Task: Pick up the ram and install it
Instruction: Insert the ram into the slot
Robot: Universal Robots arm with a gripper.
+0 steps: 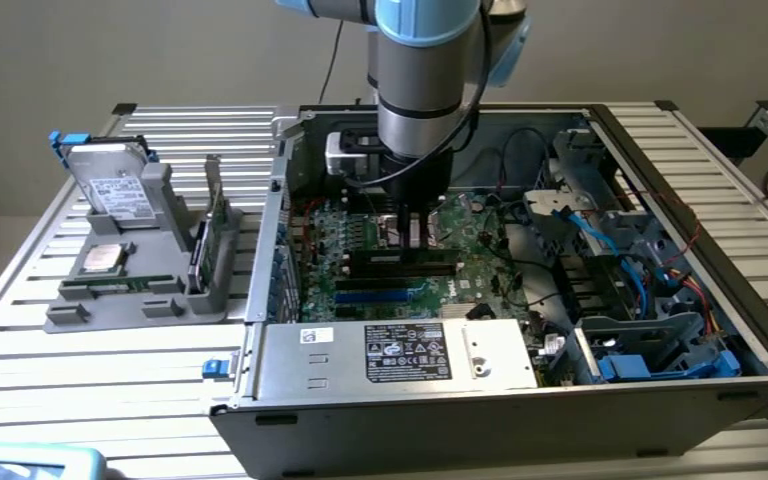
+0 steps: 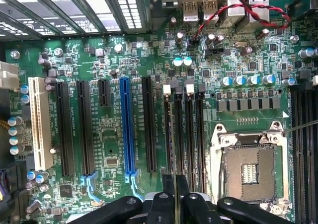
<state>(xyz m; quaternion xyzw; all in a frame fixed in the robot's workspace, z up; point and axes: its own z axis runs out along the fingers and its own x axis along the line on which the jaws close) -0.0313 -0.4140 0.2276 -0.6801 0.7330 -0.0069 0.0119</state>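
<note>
Exterior view: the arm (image 1: 418, 90) is reaching straight down into an open computer case (image 1: 704, 385) that is lying on the slatted metal counter (image 1: 104, 370). The gripper (image 1: 408, 222) is hanging over the green motherboard (image 1: 478, 225), near the middle of the case. It is gripping the ram (image 1: 404, 262), which is showing as a dark, level bar just below the fingers and just above the board. A silver power supply (image 1: 398, 352) with a white label is sitting at the near edge of the case. Well apart, toward the exterior view's left, a grey fixture (image 1: 91, 315) is standing on the counter, carrying a silver drive (image 1: 115, 185) with blue clips and a square processor chip (image 1: 101, 258).

Wrist view: the camera is looking down onto the motherboard (image 2: 248, 92). The gripper (image 2: 175, 196) is clamping its black fingers (image 2: 166, 204) close together on the ram (image 2: 175, 182), which is showing edge-on as a thin strip between them. That strip is lying in line with the row of black memory slots (image 2: 191, 134), which is running between a blue expansion slot (image 2: 126, 129) and the open processor socket (image 2: 248, 169). Whether the ram is touching a slot cannot be told.
</note>
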